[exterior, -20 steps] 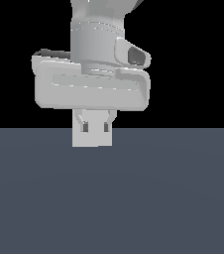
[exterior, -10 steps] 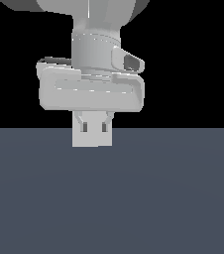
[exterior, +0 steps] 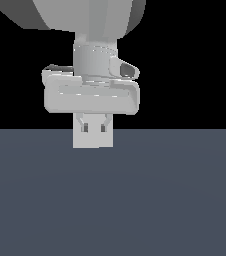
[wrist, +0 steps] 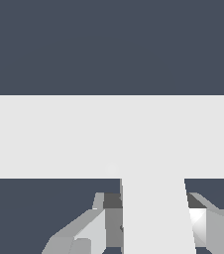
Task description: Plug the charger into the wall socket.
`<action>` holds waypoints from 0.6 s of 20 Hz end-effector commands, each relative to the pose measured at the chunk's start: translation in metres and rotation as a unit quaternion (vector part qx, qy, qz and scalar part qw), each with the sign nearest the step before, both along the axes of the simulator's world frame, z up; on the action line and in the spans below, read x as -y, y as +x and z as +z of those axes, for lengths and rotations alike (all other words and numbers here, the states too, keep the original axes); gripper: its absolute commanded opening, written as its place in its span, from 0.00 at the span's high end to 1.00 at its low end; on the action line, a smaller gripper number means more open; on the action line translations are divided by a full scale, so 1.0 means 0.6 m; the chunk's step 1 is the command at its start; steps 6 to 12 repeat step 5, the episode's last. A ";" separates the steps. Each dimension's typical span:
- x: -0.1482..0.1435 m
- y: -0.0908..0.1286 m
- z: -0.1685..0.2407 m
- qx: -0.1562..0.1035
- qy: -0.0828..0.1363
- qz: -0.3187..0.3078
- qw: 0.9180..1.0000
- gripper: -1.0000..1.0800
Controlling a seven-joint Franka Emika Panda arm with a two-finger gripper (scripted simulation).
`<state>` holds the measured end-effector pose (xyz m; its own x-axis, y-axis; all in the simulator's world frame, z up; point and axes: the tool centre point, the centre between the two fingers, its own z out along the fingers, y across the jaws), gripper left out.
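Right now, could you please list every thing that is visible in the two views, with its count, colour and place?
charger: one, off-white block, between the gripper fingers in the wrist view, its far end meeting the pale plate.
wall socket: one, pale grey-white flat plate, right ahead of the charger in the wrist view; in the exterior view a pale square below the gripper, though I cannot tell there whether that square is the plate or the charger.
floor: one, dark blue-grey surface, lower half of the exterior view.
fingers: two, grey, one on each side of the charger.
gripper: one, light grey, pointing down in the exterior view, shut on the charger.
arm: one, grey, above the gripper.
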<state>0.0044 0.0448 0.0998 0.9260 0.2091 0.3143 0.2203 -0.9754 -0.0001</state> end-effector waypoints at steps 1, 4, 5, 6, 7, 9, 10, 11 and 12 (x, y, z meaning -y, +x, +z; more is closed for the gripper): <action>-0.001 0.004 0.000 0.000 0.000 0.000 1.000 1.00; 0.000 0.002 0.000 0.000 0.000 0.000 1.000 1.00; 0.000 0.002 0.000 0.000 0.000 0.000 1.000 1.00; 0.000 0.002 0.000 0.000 0.000 0.000 1.000 1.00; 0.000 0.002 0.000 0.000 0.000 0.000 1.000 1.00; 0.000 0.002 0.000 0.000 0.000 0.000 1.000 1.00; 0.000 0.002 0.000 0.000 0.000 0.000 1.000 1.00; 0.000 0.002 0.000 0.000 0.000 0.000 1.000 1.00; 0.000 0.002 0.000 0.000 0.000 0.000 1.000 1.00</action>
